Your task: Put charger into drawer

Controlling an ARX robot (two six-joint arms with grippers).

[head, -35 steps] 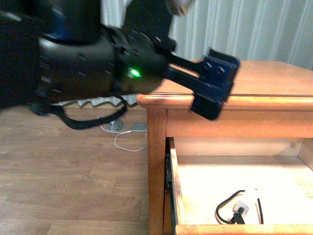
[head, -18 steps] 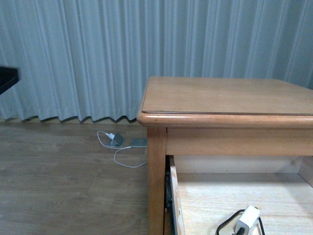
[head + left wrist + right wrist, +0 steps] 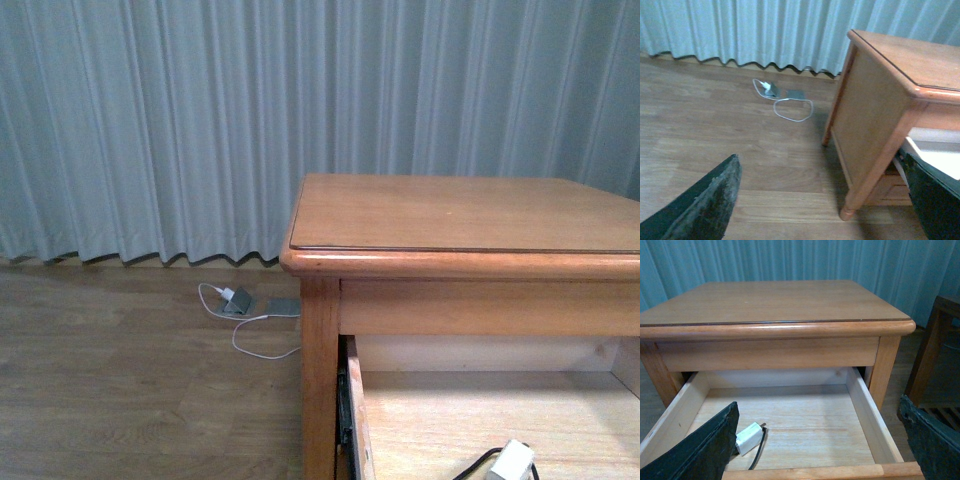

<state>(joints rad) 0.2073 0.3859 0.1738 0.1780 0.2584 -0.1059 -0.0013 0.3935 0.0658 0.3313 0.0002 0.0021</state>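
Note:
The charger point(image 3: 748, 438), a small white block with a thin black cable, lies on the floor of the open drawer point(image 3: 865, 415) near its front. It also shows at the bottom edge of the front view point(image 3: 512, 465), inside the drawer point(image 3: 358, 410). My right gripper point(image 3: 822, 440) is open and empty, above the drawer's front, with the charger beside one finger point(image 3: 705, 450). My left gripper point(image 3: 825, 200) is open and empty, over the wooden floor beside the table leg point(image 3: 875, 170). Neither arm shows in the front view.
The drawer belongs to a honey-coloured wooden table point(image 3: 460, 215) in front of a grey-blue curtain point(image 3: 150, 120). A white plug with white cable and grey flat devices point(image 3: 245, 303) lie on the floor by the curtain. Dark wooden furniture point(image 3: 935, 365) stands beside the table.
The black arm that filled the front view a second ago has left it. The view has since tilted up slightly, so the charger sits lower in the frame.

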